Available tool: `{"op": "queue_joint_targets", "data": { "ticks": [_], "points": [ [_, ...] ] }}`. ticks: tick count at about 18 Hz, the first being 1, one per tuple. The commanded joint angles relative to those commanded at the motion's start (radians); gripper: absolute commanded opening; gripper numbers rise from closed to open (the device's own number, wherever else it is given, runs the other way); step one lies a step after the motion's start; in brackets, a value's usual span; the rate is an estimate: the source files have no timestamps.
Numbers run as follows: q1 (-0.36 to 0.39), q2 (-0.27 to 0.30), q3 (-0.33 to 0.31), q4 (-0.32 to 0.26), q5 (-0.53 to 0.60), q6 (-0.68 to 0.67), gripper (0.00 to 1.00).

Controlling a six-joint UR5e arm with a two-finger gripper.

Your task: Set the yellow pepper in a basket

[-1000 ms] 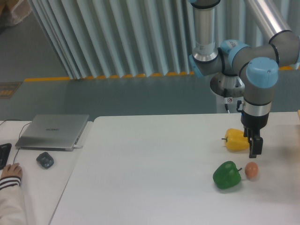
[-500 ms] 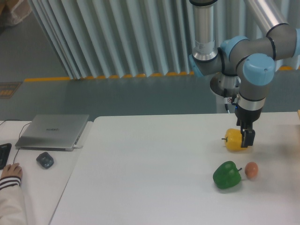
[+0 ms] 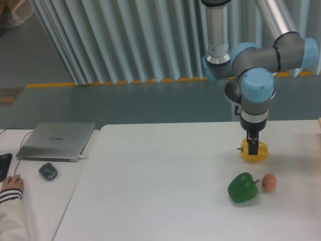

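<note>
Leftward the gripper [image 3: 254,147] had travelled since the earlier frames, from beside the right end of the yellow pepper [image 3: 254,151] to squarely over its middle. It hung point-down in front of the pepper, which lay on the table [image 3: 160,181] right of centre, stem [image 3: 240,148] toward the left. Whether the jaws were parted or closed could not be told; they overlapped the fruit, and no lift showed. That centring looked like lining up for a top grasp. No basket was in view. Nearer the camera sat a green pepper [image 3: 243,188] with a small orange fruit [image 3: 269,182] just beside it, both well clear. White tabletop; laptop [image 3: 56,140] and mouse [image 3: 48,171] at left, ribbed grey curtain [image 3: 125,40] behind.
</note>
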Motion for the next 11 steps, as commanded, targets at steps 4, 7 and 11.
{"op": "queue_joint_targets", "data": {
  "ticks": [4, 7, 11],
  "points": [
    [-0.058, -0.008, 0.000, 0.008, 0.127, -0.005, 1.00],
    [-0.071, -0.002, -0.003, 0.072, 0.152, -0.012, 1.00],
    [-0.103, 0.000, -0.003, 0.124, 0.270, -0.018, 1.00]
  ]
}}
